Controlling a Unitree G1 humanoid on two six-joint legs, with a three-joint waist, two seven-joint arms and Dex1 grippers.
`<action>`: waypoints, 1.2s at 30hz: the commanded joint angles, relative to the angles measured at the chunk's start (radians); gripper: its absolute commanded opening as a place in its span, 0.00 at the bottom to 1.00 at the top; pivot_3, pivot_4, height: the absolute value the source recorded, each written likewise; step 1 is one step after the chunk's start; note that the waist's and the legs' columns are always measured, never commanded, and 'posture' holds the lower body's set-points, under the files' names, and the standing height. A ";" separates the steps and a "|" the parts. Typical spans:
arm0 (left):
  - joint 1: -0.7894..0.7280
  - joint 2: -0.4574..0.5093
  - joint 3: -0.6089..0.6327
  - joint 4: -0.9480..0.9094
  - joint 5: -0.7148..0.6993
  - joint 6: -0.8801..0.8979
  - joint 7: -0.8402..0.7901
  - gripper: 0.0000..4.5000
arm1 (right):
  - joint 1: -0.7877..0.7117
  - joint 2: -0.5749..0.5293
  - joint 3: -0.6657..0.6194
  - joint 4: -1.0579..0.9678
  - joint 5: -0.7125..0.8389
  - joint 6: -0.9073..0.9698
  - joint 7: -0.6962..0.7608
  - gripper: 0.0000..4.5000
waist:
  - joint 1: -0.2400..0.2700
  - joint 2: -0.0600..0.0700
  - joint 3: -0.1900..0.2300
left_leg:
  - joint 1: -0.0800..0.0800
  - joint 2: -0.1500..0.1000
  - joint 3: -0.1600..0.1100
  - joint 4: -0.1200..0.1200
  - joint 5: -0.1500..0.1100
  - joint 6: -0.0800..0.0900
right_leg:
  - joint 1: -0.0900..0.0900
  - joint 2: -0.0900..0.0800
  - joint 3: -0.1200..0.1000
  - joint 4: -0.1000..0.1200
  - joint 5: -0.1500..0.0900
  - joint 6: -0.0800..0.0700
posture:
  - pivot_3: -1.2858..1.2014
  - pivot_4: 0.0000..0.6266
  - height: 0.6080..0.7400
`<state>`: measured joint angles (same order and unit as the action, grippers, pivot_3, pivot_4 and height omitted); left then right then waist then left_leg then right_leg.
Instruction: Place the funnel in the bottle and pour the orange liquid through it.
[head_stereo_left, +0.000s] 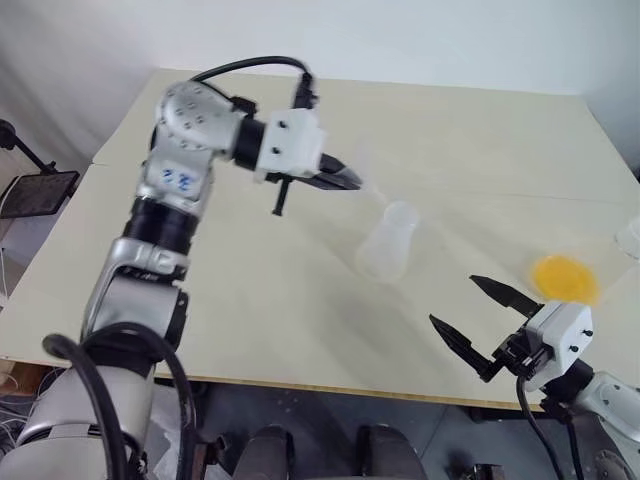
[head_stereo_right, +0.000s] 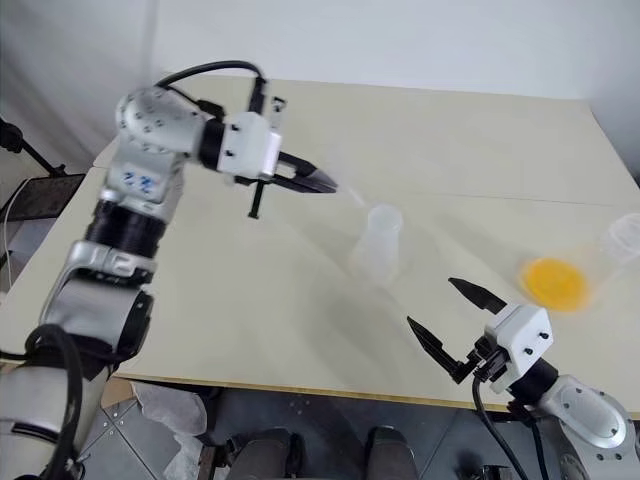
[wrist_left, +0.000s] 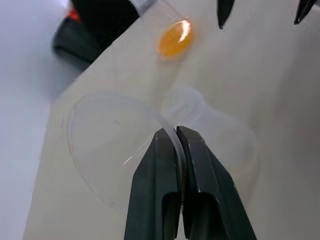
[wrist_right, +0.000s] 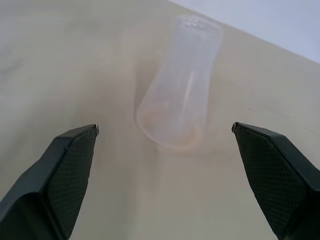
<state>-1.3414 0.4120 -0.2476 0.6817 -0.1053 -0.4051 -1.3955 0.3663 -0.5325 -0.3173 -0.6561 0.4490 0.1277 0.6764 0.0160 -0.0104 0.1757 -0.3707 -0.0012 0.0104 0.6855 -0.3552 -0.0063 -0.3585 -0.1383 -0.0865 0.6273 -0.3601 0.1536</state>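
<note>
Head stereo pair looks down over the counter (head_stereo_left: 300, 300); both wrist views, close in, share the bottle (wrist_right: 180, 90).

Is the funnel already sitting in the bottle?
No, the left gripper is pinching the clear funnel by its rim up in the air, above the bottle standing on the table.

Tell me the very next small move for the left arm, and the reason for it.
Probably ease the left gripper toward the bottle until the funnel sits over its open mouth. The funnel is already pinched by its rim and held above the table, up and to the left of the bottle.
</note>
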 joint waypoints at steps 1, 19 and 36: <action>-0.103 -0.050 -0.027 0.107 0.073 -0.137 0.022 0.00 | 0.000 0.027 0.009 -0.054 -0.016 -0.031 -0.037 1.00 | 0.003 0.000 0.000 | 0.000 0.000 0.000 0.000 0.000 0.000 | 0.000 0.000 0.000 0.000 0.000 0.000 | 0.52 0.24 1.00; -0.268 -0.172 -0.110 0.364 0.265 -0.233 0.049 0.00 | 0.061 0.152 -0.063 -0.201 0.042 -0.031 -0.203 1.00 | 0.009 -0.001 0.001 | -0.001 -0.001 0.000 -0.001 0.000 0.000 | -0.001 -0.001 0.000 0.000 0.000 0.000 | 0.52 0.24 1.00; -0.287 -0.259 -0.060 0.401 0.207 -0.085 -0.116 0.32 | 0.097 0.166 -0.052 -0.228 0.012 -0.049 -0.230 1.00 | 0.009 -0.001 0.001 | -0.001 -0.001 0.000 -0.001 0.000 0.001 | -0.001 -0.001 0.000 0.000 0.000 0.000 | 0.52 0.24 1.00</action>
<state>-1.6019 0.1593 -0.3367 1.1133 0.1418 -0.5138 -1.4897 0.4545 -0.3750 -0.3596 -0.8390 0.4607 0.1071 0.4590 0.0249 -0.0113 0.1763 -0.3714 -0.0018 0.0102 0.6846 -0.3553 -0.0056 -0.3595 -0.1390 -0.0868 0.6277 -0.3601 0.1536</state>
